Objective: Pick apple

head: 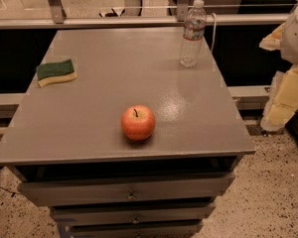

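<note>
Red-orange apple (138, 122), stem straight up; gripper (289, 90) well apart, right edge.

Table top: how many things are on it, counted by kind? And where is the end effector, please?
apple: 1
water bottle: 1
sponge: 1
Total: 3
The end effector is at the right edge of the view, beside the table, away from the apple.
</note>
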Controlling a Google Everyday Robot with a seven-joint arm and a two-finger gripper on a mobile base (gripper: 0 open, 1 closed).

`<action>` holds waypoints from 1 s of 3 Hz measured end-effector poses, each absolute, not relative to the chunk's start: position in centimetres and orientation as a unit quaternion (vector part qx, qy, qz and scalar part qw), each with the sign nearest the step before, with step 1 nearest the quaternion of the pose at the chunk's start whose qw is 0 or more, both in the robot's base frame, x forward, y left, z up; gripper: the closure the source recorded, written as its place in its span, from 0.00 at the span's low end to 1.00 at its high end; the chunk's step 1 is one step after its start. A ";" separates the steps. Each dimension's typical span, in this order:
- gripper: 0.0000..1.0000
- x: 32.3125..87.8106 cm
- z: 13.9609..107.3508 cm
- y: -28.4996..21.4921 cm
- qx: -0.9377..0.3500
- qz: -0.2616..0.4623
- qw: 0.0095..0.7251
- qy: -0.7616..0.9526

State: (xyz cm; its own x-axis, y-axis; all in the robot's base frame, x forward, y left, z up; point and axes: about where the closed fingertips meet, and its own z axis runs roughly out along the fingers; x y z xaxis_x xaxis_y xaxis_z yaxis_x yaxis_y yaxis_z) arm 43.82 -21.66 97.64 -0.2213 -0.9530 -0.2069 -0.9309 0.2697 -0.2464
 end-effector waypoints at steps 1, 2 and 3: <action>0.00 43.8 97.6 -21.7 -0.603 -0.035 0.159 0.781; 0.00 43.7 96.3 -20.6 -0.592 0.005 0.179 0.786; 0.00 43.4 93.4 -16.3 -0.582 0.094 0.217 0.778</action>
State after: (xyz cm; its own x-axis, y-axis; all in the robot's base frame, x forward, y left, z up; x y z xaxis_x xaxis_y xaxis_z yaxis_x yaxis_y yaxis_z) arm 43.39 -16.29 93.35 -0.2281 -0.8652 -0.4466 -0.9466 0.3045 -0.1064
